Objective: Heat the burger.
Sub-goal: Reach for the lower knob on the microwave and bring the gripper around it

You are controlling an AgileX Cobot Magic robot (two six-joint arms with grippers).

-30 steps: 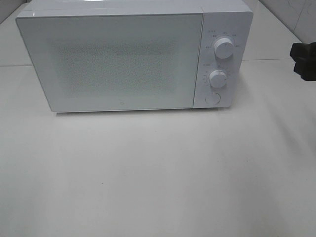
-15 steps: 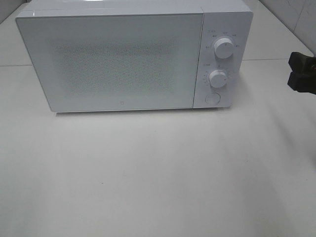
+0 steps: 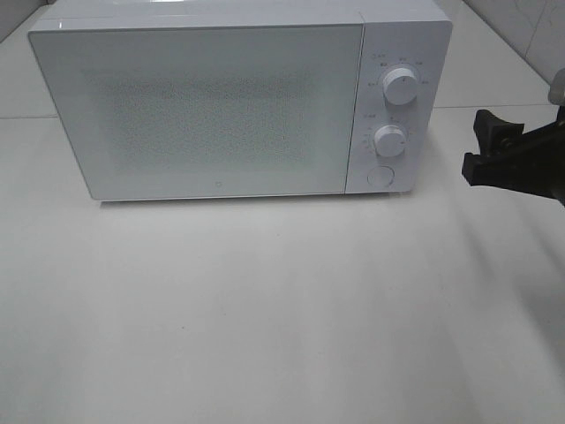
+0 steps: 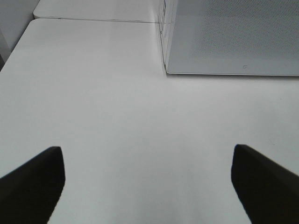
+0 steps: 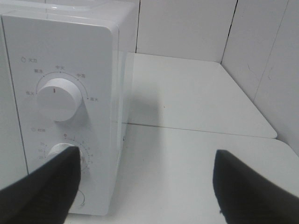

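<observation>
Burger watch first: I can't spot it from where I stand and can't tell where it is, because the microwave (image 3: 238,102) has its door (image 3: 203,110) shut flush and the speckled window gives nothing away. That white microwave sits at the far side of the white table (image 3: 265,309), with its control panel on the right: upper knob (image 3: 402,88), lower knob (image 3: 389,140) below it, and a round button (image 3: 380,177) at the bottom. Over on the right, the right gripper (image 3: 478,143) hangs in the air just beside that panel, about level with the lower knob and the button. Its dark jaws are spread wide and point left toward the controls, gripping nothing and clear of the casing. From its own camera one finger overlaps the lower knob in the picture, though from above there's daylight between them. The left gripper (image 4: 145,154) is out of the overhead shot. Its own camera shows the jaws spread just as wide, nothing between them, above bare tabletop on the near side of the microwave's left front corner. White tiled wall closes off the far right.
</observation>
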